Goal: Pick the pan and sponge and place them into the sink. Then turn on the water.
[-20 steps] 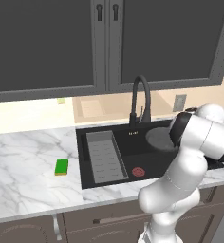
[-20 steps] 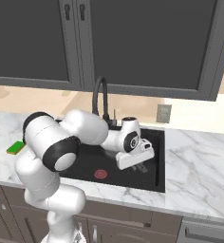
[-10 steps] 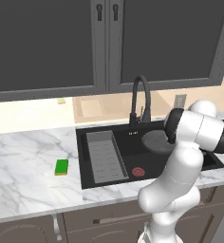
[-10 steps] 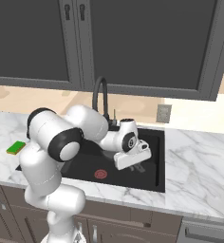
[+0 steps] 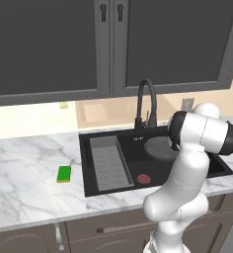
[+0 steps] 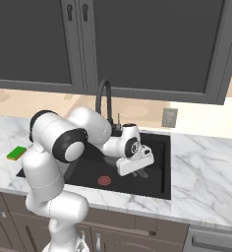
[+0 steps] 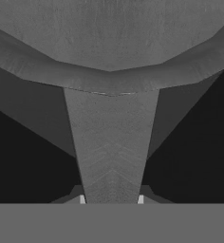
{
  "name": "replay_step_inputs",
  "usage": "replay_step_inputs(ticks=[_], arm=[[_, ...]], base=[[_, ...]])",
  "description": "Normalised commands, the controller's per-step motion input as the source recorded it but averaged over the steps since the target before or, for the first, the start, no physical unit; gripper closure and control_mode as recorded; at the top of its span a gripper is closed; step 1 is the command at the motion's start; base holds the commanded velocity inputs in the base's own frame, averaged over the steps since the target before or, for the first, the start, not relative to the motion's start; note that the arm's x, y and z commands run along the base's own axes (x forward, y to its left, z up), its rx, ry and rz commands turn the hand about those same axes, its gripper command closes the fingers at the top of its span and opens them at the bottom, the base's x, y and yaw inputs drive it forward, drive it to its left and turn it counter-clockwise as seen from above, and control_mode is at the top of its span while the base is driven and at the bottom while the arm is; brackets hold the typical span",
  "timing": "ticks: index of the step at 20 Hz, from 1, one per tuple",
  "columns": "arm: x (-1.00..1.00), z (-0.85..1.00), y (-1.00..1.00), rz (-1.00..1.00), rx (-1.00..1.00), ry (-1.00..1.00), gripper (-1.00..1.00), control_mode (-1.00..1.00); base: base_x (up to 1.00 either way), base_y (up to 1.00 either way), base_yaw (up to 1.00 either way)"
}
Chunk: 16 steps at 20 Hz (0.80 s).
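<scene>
My tool (image 6: 140, 172) grips the pan (image 5: 160, 147) by its handle, up above the sink (image 5: 111, 183); next I release, then fetch the sponge (image 5: 64, 174).

one pan (image 5: 159, 147), one sponge (image 5: 64, 174), one sink (image 5: 101, 140)

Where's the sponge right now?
The sponge lies on the marble counter left of the sink in the left base view, apart from the rim; the right base view shows it at the far left edge.

The sponge (image 5: 64, 173) was bright green, the sink (image 5: 89, 184) black with a red drain (image 5: 144, 178), the pan (image 5: 159, 147) grey, the counter (image 5: 29, 197) white-grey marble.
</scene>
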Motion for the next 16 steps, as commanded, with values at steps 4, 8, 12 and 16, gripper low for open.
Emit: replay_step_inputs(ticks=[4, 8, 12, 16], arm=[[0.12, -0.3, 0.03, 0.03, 0.0, 0.0, 1.0, -1.0], [0.09, -0.27, 0.08, 0.02, 0.0, 0.0, 1.0, -1.0], [0.18, -0.21, 0.06, 0.03, 0.0, 0.0, 1.0, -1.0], [0.23, -0.12, 0.04, 0.03, 0.0, 0.0, 1.0, -1.0]], base=[[0.0, 0.0, 0.0], [0.0, 0.0, 0.0], [0.0, 0.0, 0.0], [0.0, 0.0, 0.0]])
